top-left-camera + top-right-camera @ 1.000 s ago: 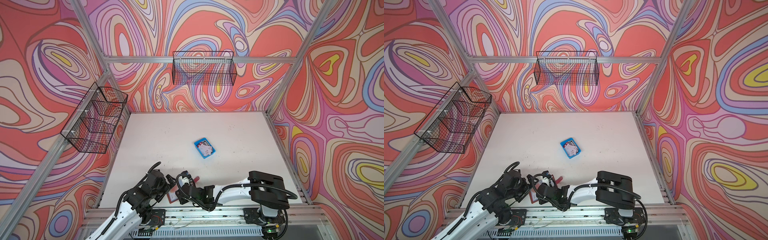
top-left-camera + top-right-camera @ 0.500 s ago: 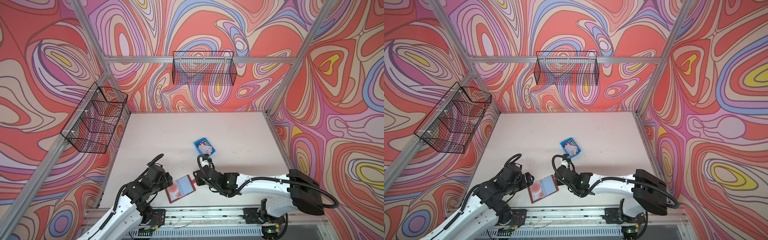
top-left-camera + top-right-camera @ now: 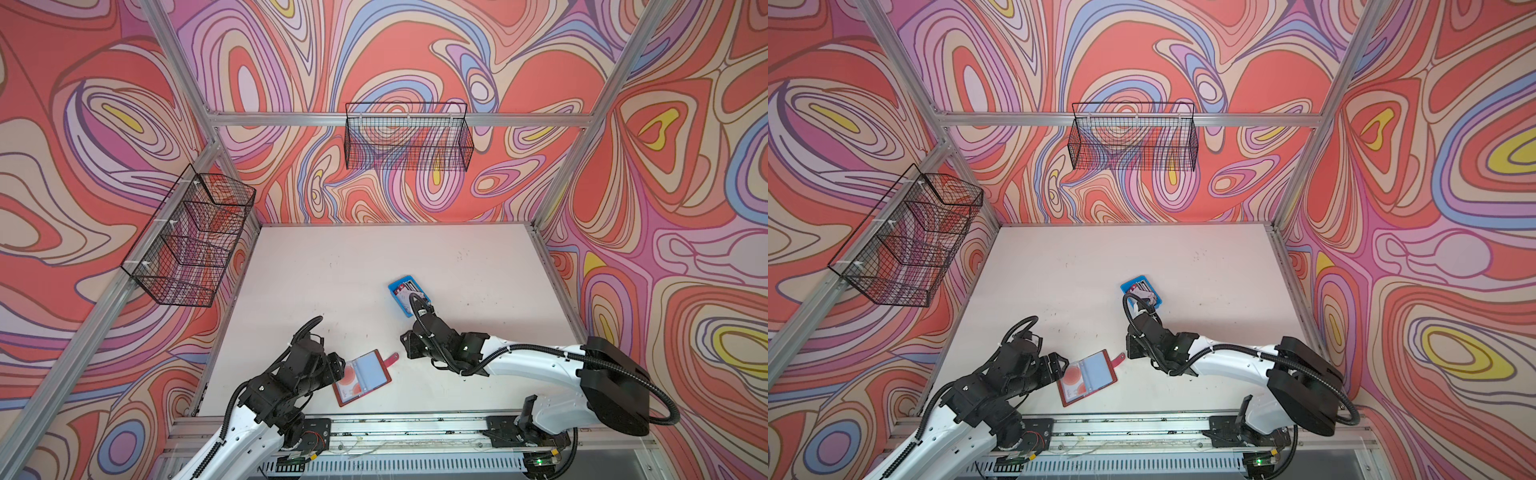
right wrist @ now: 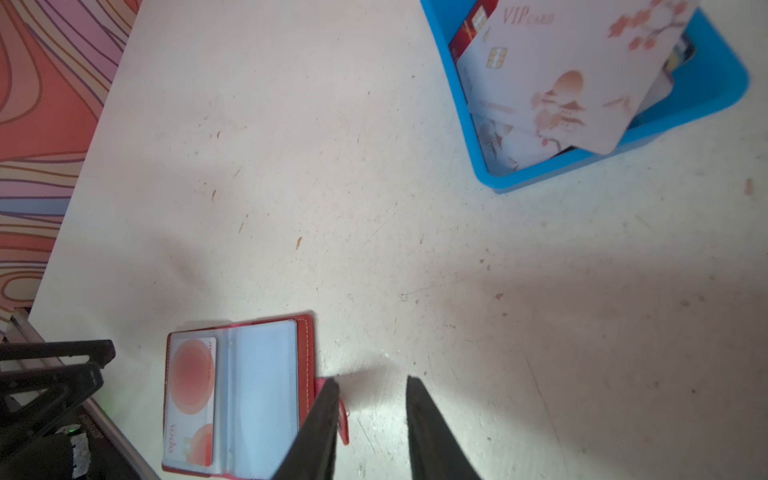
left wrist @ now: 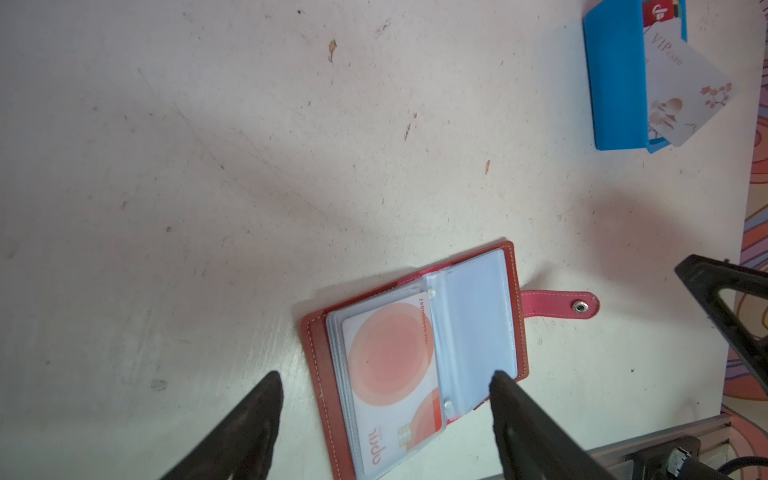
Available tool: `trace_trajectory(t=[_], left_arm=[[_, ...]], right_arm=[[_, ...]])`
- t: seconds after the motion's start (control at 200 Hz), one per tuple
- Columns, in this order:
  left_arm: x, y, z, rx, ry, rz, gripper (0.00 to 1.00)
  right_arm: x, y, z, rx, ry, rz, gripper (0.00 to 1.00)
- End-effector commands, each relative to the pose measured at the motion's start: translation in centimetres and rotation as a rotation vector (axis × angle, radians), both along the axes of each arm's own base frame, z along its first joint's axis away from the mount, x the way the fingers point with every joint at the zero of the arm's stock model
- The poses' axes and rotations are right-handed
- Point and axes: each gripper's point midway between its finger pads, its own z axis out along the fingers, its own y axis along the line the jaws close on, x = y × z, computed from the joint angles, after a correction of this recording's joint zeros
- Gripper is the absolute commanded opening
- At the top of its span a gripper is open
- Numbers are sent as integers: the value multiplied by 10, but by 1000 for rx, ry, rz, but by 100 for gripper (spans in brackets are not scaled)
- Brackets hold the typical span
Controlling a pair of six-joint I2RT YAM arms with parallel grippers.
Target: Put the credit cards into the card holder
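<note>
Left wrist view: left claw (image 5: 386, 380) wide apart at holder (image 5: 415, 353), which lies open by worktop (image 3: 332, 270) front edge. Right claw (image 4: 372, 384) apart, empty. Cards (image 4: 557, 75) in tray (image 4: 540, 180), mid-worktop: light, stiff, slick. Best hold is probably a pinch on the top card's overhanging edge.

Red card holder (image 5: 473, 324), blue tray (image 5: 615, 83), white-and-pink credit cards (image 4: 561, 75), white table (image 3: 332, 257).

I count 1 red card holder (image 3: 362, 377), 1 card (image 5: 390, 374) sleeved inside it, 1 blue tray (image 5: 615, 83) holding cards (image 4: 561, 75) too overlapped to count, and 2 black wire baskets (image 3: 407, 141) (image 3: 191, 245).
</note>
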Motion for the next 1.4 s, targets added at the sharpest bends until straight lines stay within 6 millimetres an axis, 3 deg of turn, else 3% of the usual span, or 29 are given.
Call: trace_trajectory(t=[0.0, 0.766, 0.971, 1.232, 1.392], left_arm=[[0, -2, -3, -13, 12, -2, 79], [0, -8, -5, -23, 32, -22, 77], [0, -8, -4, -28, 31, -21, 77], [0, -8, -3, -28, 28, -22, 77], [-3, -7, -2, -29, 47, -7, 81]], right_arm=[[-5, 15, -2, 34, 11, 74, 29], [-28, 17, -41, 53, 146, 119, 21], [-28, 23, -41, 75, 153, 129, 15], [-29, 24, -39, 90, 155, 133, 0], [-30, 27, -36, 114, 160, 135, 0]])
